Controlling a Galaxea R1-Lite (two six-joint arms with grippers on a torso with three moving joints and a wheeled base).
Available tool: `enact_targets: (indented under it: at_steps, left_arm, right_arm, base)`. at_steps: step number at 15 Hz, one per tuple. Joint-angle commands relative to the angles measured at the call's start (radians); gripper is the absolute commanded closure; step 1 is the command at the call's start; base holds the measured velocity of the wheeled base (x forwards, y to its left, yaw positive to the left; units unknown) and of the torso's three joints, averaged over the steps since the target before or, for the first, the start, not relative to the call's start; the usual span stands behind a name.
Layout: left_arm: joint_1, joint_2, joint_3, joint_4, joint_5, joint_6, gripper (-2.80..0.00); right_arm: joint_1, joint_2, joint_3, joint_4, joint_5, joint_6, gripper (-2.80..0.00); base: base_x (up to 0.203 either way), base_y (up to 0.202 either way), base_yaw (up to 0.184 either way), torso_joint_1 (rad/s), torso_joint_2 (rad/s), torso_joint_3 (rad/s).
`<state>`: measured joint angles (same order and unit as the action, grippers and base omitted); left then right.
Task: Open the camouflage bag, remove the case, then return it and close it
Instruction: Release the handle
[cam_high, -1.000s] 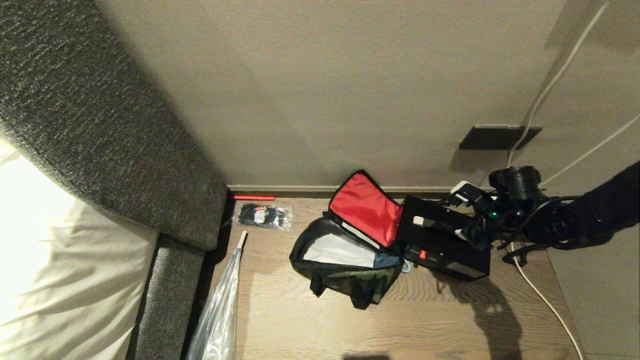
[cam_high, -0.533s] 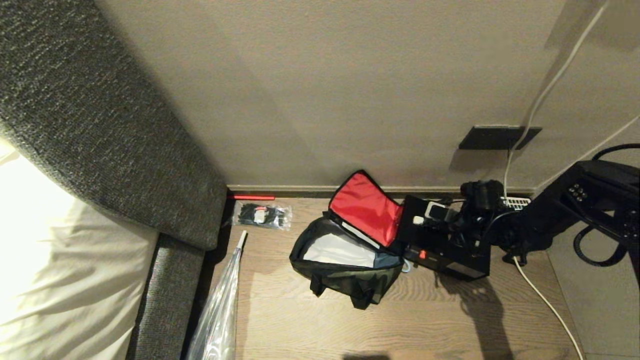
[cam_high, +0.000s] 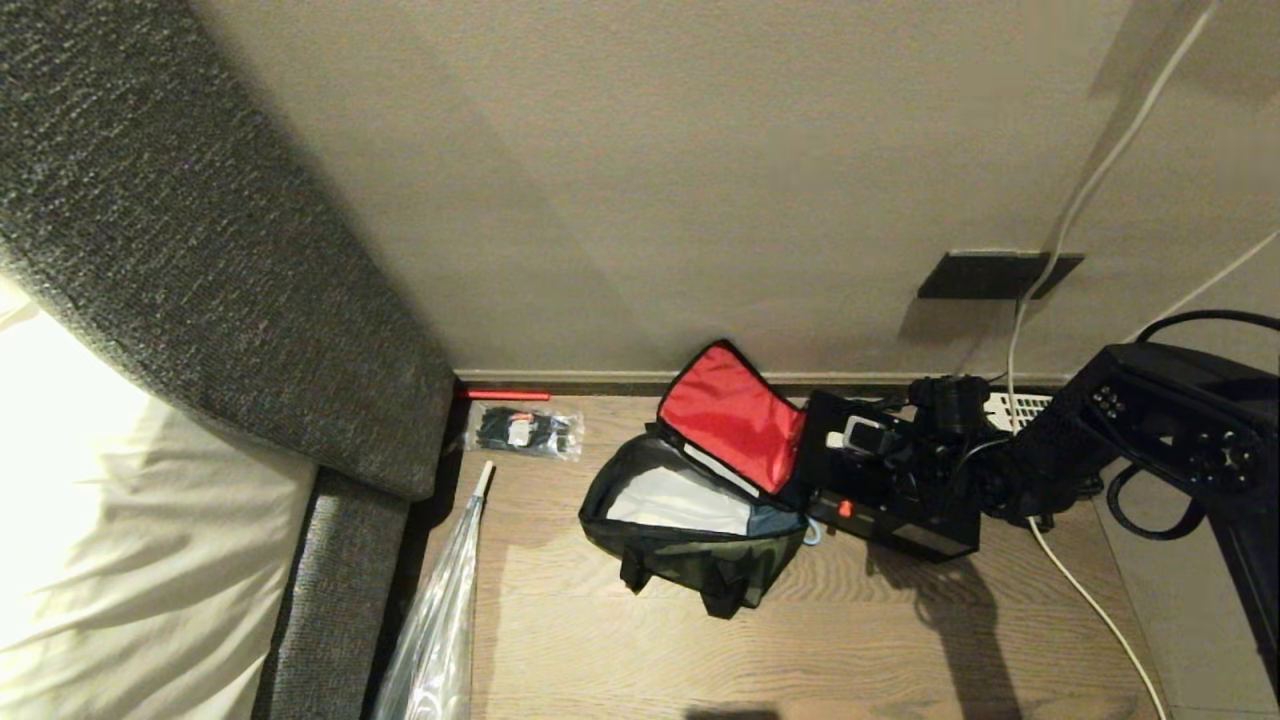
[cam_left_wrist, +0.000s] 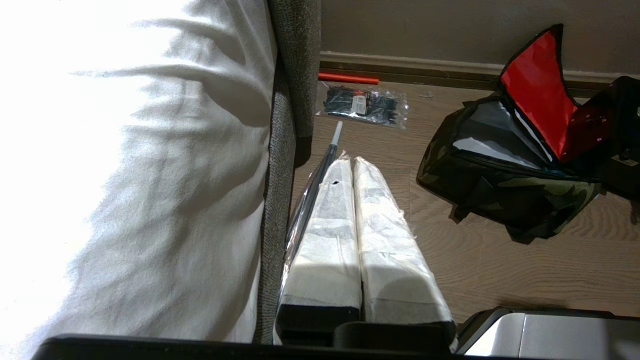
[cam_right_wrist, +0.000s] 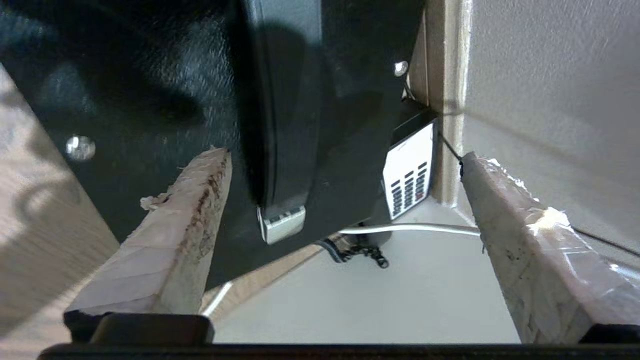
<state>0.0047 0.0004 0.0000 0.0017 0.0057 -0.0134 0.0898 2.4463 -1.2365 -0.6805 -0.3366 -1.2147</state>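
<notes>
- Camouflage bag (cam_high: 700, 545) sits unzipped on the wooden floor (cam_high: 800, 650) near the wall, its red-lined lid (cam_high: 733, 418) standing up and the pale grey interior exposed.
- Black case (cam_high: 895, 510) is out of the bag, just beside it on the robot's right, touching the raised lid; a small red catch (cam_high: 845, 508) shows on the edge facing the camera.
- Right tool (cam_high: 865, 440) reaches in from the right over the top of the case. In the right wrist view its two pale padded fingers (cam_right_wrist: 180, 225) stand spread wide, one over the case's speckled surface, the other beyond its edge; nothing is gripped between them.
- Left tool (cam_left_wrist: 357, 170) hangs well apart from the bag, beside the bed (cam_left_wrist: 125, 175), its two white padded fingers pressed together with nothing between them.
- A clear packet of black items (cam_high: 525, 430) lies by the skirting, left of the bag.
- A white cable (cam_high: 1090, 600) runs along the floor past the case.
</notes>
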Motion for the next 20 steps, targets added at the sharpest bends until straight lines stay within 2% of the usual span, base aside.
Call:
enact_targets:
  at_steps: [1,3,4,6,9,20]
  left_arm:
    - [0.001,-0.002,0.003,0.000,0.000,0.000,0.00]
    - [0.001,-0.002,0.003,0.000,0.000,0.000,0.00]
    - [0.001,-0.002,0.003,0.000,0.000,0.000,0.00]
    - [0.001,-0.002,0.003,0.000,0.000,0.000,0.00]
    - [0.000,-0.002,0.003,0.000,0.000,0.000,0.00]
    - [0.001,-0.002,0.003,0.000,0.000,0.000,0.00]
  right_arm:
    - [0.015,0.006,0.032,-0.070,-0.005,0.015,-2.80]
    - [0.042,0.011,0.090,-0.228,-0.041,0.037,-2.80]
    - [0.056,0.018,0.119,-0.285,-0.066,0.079,-2.80]
    - [0.067,0.024,0.177,-0.334,-0.103,0.105,-2.80]
    - [0.081,0.057,0.236,-0.460,-0.135,0.097,-2.80]
    - [0.076,0.181,0.085,-0.558,-0.148,0.092,-2.80]
  base:
    - [0.000,0.000,0.000,0.000,0.00,0.000]
    - [0.000,0.000,0.000,0.000,0.00,0.000]
    - [0.000,0.000,0.000,0.000,0.00,0.000]
    - [0.000,0.000,0.000,0.000,0.00,0.000]
    - [0.000,0.000,0.000,0.000,0.00,0.000]
    - [0.000,0.000,0.000,0.000,0.00,0.000]
